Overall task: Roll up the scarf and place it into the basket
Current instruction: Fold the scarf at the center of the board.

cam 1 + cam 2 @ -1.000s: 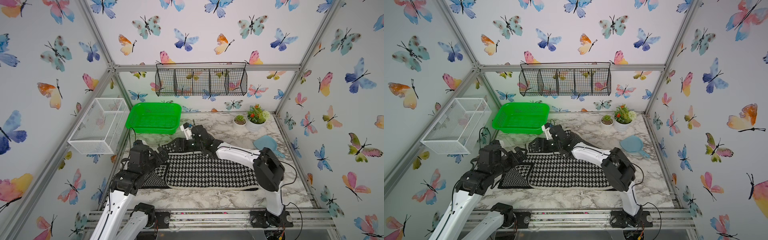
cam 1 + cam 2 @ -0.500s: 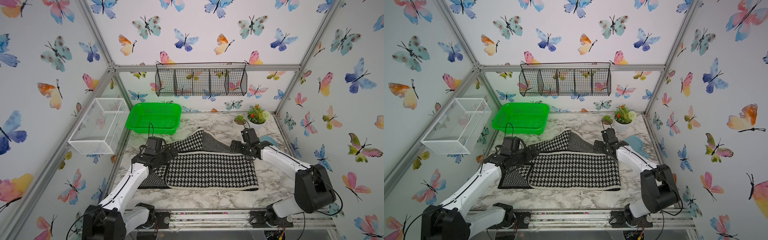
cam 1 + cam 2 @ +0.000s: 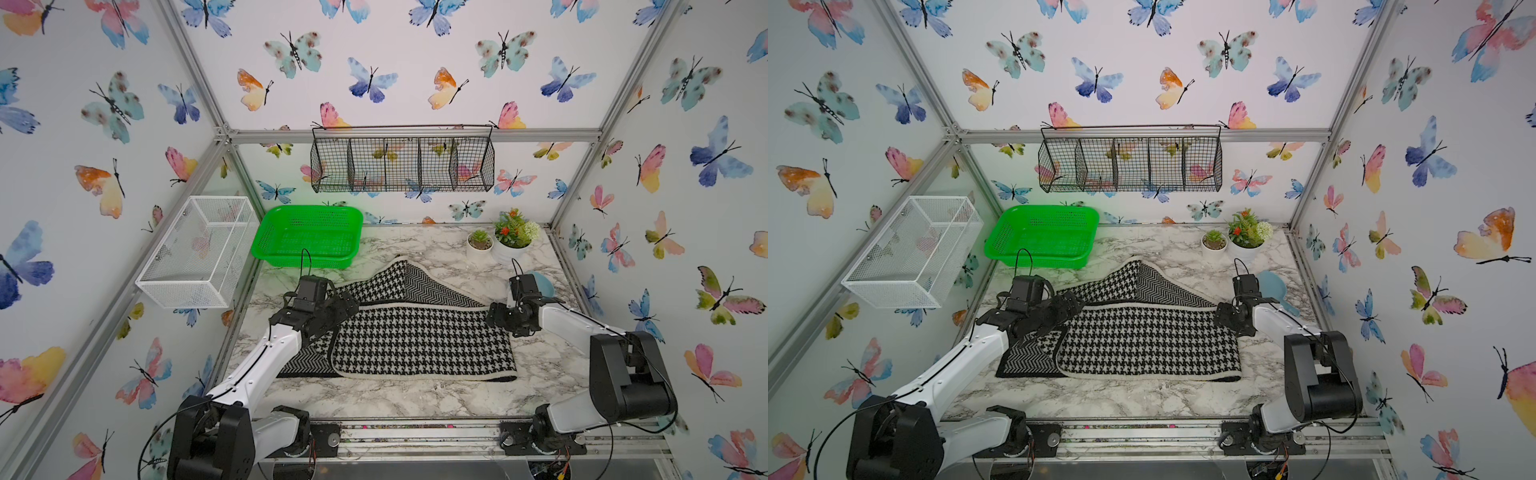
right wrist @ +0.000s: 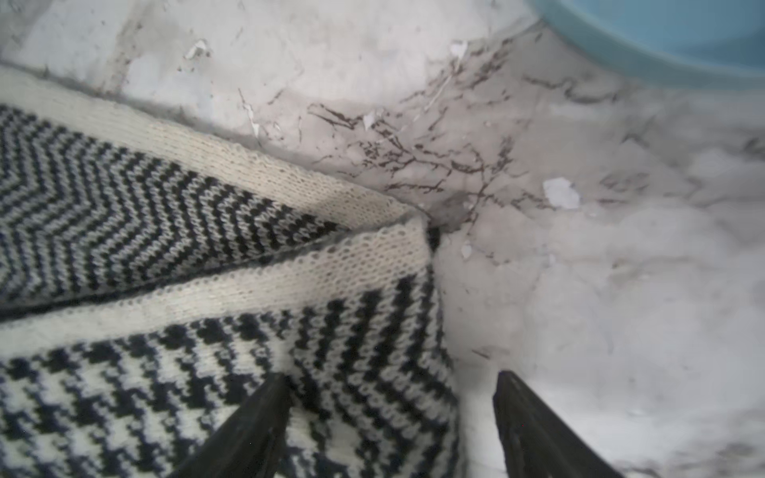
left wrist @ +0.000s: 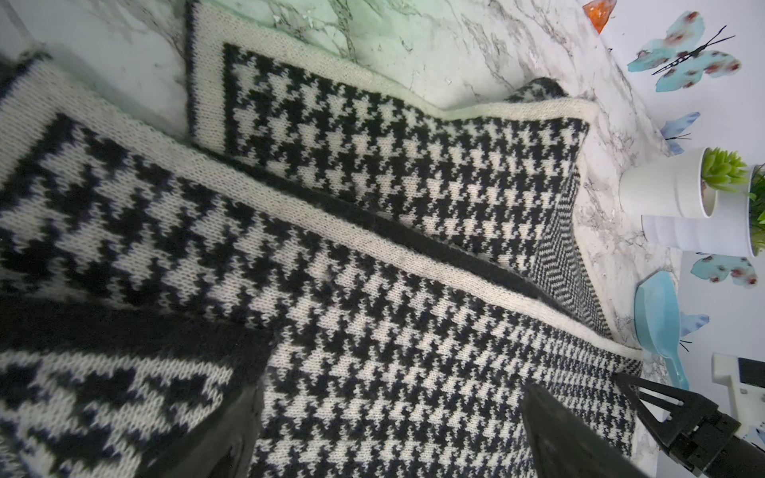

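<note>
The black-and-white houndstooth scarf point(image 3: 419, 336) point(image 3: 1150, 340) lies flat on the marble table, with a folded flap angled toward the back. The green basket point(image 3: 307, 259) point(image 3: 1038, 261) sits empty at the back left. My left gripper point(image 3: 349, 305) point(image 5: 393, 434) hovers open over the scarf's left end, its fingers point(image 5: 232, 434) spread wide above the cloth. At the scarf's right end, my right gripper point(image 3: 494, 316) point(image 4: 393, 422) is open and straddles the edge: one finger point(image 4: 256, 422) over the knit, the other over bare marble.
Near the right gripper lies a light blue scoop point(image 3: 540, 284) point(image 4: 662, 37). Two potted plants point(image 3: 505, 243) stand at the back right. A white wire-mesh box point(image 3: 199, 249) hangs on the left wall and a black wire rack point(image 3: 401, 164) on the back wall.
My right arm swung from near the basket across to the scarf's right end, and its jaws have narrowed. My left gripper moved over the scarf's left end. The back flap now lies spread out.
</note>
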Motion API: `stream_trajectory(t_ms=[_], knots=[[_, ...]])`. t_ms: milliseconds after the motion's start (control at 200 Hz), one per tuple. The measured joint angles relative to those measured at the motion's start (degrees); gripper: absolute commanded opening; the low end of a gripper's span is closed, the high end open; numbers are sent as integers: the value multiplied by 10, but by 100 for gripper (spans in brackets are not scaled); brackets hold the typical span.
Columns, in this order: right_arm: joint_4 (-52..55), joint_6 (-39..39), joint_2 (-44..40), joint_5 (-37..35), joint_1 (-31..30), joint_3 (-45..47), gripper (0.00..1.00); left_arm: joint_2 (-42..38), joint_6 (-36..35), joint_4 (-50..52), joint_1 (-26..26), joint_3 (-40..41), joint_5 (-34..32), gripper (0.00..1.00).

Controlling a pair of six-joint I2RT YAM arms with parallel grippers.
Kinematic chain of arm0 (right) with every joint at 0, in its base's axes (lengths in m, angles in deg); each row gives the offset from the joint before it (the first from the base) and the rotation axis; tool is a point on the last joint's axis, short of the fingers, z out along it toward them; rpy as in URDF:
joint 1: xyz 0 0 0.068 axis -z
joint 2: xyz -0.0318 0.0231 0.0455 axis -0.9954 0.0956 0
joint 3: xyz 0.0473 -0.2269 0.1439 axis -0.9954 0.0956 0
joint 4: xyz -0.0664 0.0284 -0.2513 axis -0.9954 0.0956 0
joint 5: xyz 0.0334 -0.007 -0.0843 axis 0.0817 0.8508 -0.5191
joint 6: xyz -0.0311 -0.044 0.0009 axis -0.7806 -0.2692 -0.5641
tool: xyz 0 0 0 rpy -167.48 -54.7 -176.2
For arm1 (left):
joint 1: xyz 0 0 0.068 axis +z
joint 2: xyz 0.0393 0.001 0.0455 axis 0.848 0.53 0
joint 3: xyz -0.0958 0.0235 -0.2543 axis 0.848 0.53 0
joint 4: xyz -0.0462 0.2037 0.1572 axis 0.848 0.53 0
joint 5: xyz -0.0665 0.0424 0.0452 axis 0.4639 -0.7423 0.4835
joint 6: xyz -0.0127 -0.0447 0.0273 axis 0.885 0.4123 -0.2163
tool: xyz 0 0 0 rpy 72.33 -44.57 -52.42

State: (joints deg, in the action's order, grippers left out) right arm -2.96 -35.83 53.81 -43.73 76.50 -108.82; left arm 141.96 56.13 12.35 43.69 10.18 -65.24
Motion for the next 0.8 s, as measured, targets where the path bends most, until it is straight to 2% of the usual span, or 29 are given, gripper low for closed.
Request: stream_trajectory(t_ms=[85, 100, 350, 606, 801], knots=[[-16, 0, 5, 19, 15, 7, 5, 4, 0, -5, 0, 0, 0, 98], [-18, -1, 6, 23, 18, 7, 2, 4, 0, -6, 0, 0, 0, 98], [-26, -11, 16, 75, 84, 3, 1, 30, 0, -19, 0, 2, -1, 98], [-7, -39, -24, 111, 214, -2, 1, 68, 0, -29, 0, -6, -3, 99], [-7, -39, -52, 118, 255, -1, 1, 105, -3, -35, 0, -22, -10, 99]])
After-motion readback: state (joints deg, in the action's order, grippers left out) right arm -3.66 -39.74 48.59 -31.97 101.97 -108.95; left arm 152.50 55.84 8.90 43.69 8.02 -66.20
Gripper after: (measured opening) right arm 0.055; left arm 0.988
